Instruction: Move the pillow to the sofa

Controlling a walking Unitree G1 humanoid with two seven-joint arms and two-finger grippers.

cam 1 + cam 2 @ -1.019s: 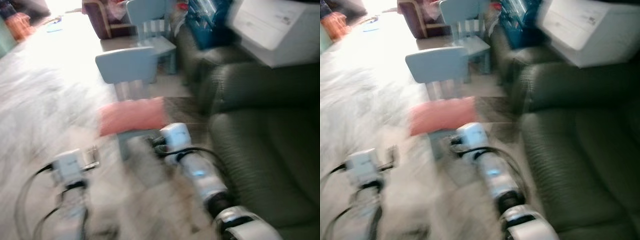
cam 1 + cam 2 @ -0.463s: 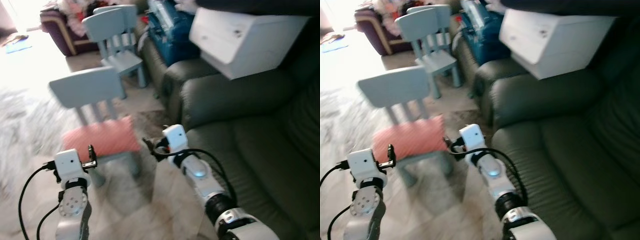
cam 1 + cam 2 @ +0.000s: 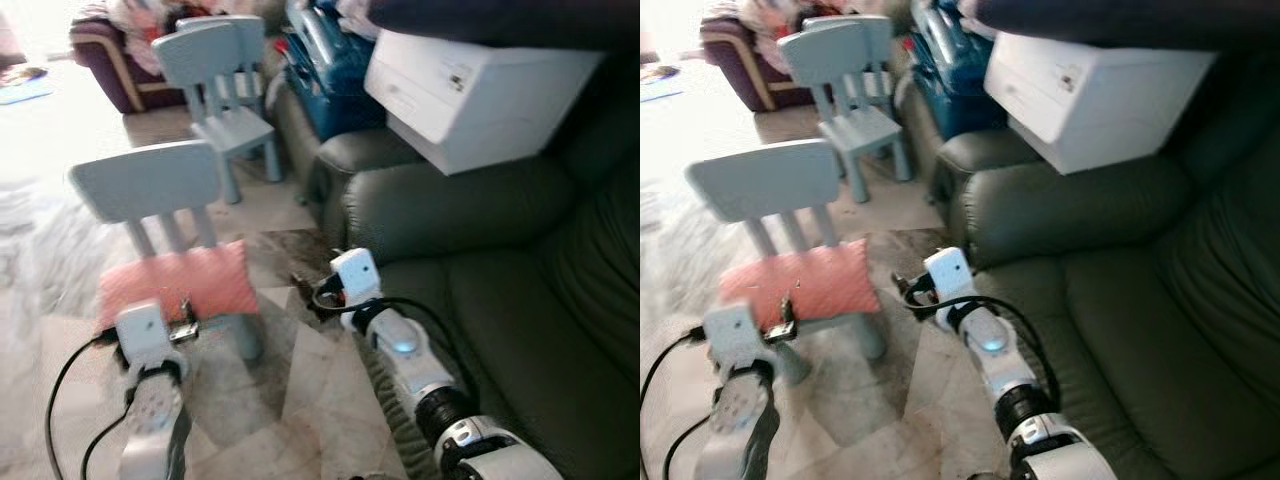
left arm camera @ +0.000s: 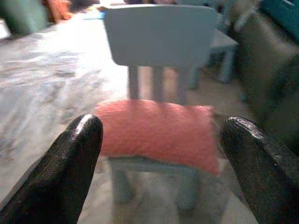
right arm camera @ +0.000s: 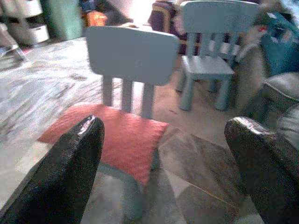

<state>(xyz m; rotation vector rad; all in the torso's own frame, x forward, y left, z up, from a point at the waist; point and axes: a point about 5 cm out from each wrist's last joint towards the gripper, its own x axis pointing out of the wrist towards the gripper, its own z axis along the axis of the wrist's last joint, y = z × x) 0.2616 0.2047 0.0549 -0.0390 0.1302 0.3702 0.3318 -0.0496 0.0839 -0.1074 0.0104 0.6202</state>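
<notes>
On the seat of the near chair (image 3: 150,185) lies the pillow (image 3: 175,283), flat and hanging a little past the seat edge. It looks soft, light and floppy, so it should give under the fingers; pinching the two short ends, one per gripper, seems the safest hold. The left gripper (image 4: 161,140) hovers just before the chair with fingers spread wide and nothing held; the right gripper (image 5: 168,140) is near the chair's sofa-side corner, equally wide. The wrist views show the pillow's thickness; the head views show the sofa (image 3: 500,290) beside the chair.
</notes>
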